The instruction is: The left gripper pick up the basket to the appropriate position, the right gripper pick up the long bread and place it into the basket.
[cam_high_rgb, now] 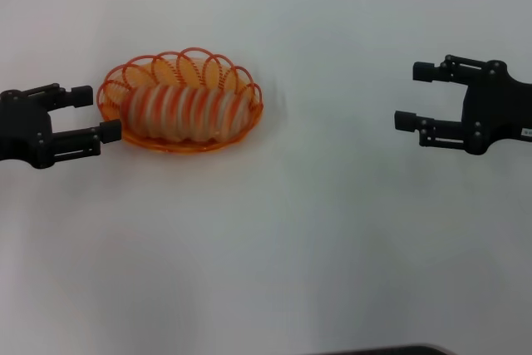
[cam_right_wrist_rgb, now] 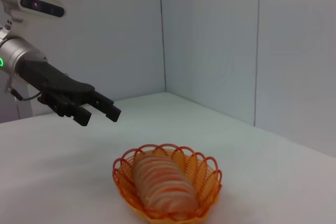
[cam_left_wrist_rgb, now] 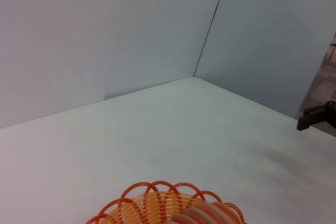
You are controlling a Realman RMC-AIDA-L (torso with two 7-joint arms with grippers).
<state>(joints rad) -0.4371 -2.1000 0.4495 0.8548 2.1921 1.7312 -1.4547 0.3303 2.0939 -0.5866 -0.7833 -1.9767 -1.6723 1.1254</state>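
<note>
The orange wire basket [cam_high_rgb: 177, 61] sits on the white table, left of centre. The long bread [cam_high_rgb: 187, 114], tan with orange-red stripes, lies inside it along its length. My left gripper [cam_high_rgb: 98, 114] is open and empty just beside the basket's left end, holding nothing. My right gripper [cam_high_rgb: 411, 96] is open and empty far to the right, well away from the basket. The right wrist view shows the basket [cam_right_wrist_rgb: 210, 169], the bread [cam_right_wrist_rgb: 163, 182] and the left gripper [cam_right_wrist_rgb: 100, 115] raised beyond them. The left wrist view shows the basket's rim [cam_left_wrist_rgb: 152, 186] and the bread's end [cam_left_wrist_rgb: 205, 214].
The white table [cam_high_rgb: 316, 239] is enclosed by pale walls meeting in a corner [cam_left_wrist_rgb: 210, 30]. A dark edge [cam_high_rgb: 382, 350] shows at the table's near side. One finger of the right gripper [cam_left_wrist_rgb: 315, 119] shows in the left wrist view.
</note>
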